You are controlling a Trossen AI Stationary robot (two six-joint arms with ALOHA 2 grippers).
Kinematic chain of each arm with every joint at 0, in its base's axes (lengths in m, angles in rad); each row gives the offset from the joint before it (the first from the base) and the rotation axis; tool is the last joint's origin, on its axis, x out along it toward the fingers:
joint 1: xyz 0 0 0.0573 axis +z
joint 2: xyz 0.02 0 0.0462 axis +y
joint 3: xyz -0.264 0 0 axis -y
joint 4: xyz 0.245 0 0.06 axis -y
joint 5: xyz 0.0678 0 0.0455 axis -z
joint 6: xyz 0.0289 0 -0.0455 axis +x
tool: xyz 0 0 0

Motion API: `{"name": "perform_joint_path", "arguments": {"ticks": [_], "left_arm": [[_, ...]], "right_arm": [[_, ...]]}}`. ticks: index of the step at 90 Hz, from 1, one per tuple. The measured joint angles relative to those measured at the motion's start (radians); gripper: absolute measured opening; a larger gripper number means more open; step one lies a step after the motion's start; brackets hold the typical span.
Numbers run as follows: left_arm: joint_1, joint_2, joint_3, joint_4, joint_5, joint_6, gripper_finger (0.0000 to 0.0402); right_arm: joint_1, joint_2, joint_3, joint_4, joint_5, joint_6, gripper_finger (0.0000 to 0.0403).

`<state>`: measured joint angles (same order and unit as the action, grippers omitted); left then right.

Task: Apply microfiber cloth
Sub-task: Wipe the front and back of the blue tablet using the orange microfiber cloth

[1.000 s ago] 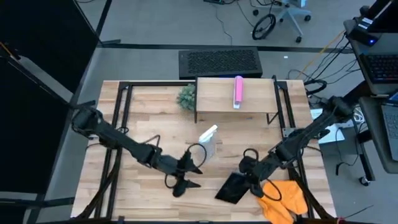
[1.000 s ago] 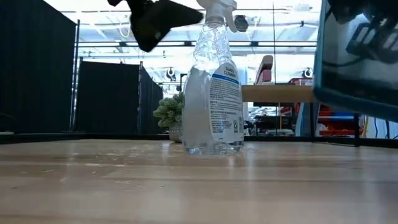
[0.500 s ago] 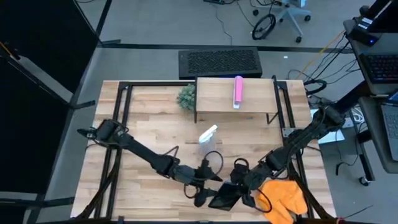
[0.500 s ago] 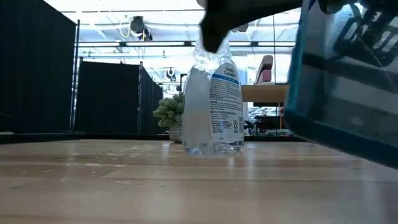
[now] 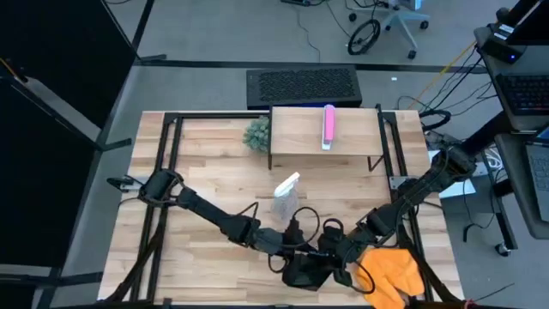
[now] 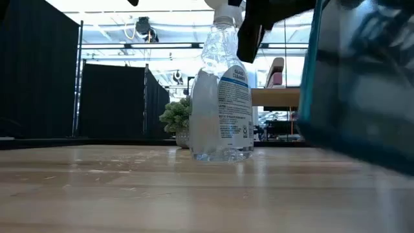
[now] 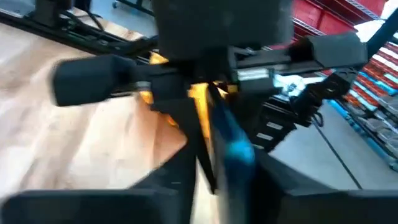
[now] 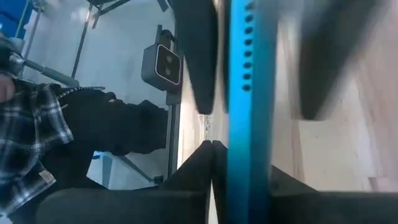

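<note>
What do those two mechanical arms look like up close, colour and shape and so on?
Both are slim, dark, jointed arms with black cable loops near the wrists. The left gripper and right gripper each end in two flat, dark fingers, matte black and with no markings visible.

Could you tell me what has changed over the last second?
The left hand swept right along the table's front, from beside the spray bottle to the tablet that the right hand holds tilted off the table. The tablet shifted slightly left. The bottle, the orange cloth and the plant stayed put.
</note>
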<state>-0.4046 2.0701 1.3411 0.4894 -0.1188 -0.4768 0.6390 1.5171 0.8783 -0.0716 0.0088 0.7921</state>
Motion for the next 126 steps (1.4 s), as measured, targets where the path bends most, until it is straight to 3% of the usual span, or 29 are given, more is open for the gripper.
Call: {"name": "perform_joint_path", "arguments": {"ticks": [6, 28, 42, 50, 79, 95, 126], "left_arm": [[0.001, 0.000, 0.000, 0.005, 0.014, 0.005, 0.0017], [0.000, -0.008, 0.001, -0.006, 0.014, 0.066, 0.0013], [-0.004, -0.011, 0.002, -0.025, 0.018, 0.089, 0.0013], [-0.005, -0.011, 0.002, -0.028, 0.020, 0.098, 0.0013], [-0.003, -0.011, 0.002, -0.036, 0.046, 0.118, 0.0013], [-0.002, -0.011, 0.001, -0.029, 0.060, 0.121, 0.0013], [0.003, -0.011, 0.000, -0.028, 0.085, 0.120, 0.0013]], "right_arm": [[-0.004, -0.006, 0.001, 0.000, 0.002, -0.010, 0.0086], [-0.009, -0.169, 0.000, -0.161, -0.068, 0.000, 0.0172], [0.058, -0.332, 0.000, -0.351, -0.082, 0.148, 0.0190], [0.137, -0.363, 0.000, -0.447, -0.061, 0.265, 0.0187], [0.424, -0.244, 0.000, -0.642, -0.065, 0.752, 0.0155], [0.514, -0.148, 0.000, -0.605, -0.048, 0.944, 0.0156], [0.535, -0.078, -0.001, -0.519, 0.043, 0.999, 0.0249]]}}
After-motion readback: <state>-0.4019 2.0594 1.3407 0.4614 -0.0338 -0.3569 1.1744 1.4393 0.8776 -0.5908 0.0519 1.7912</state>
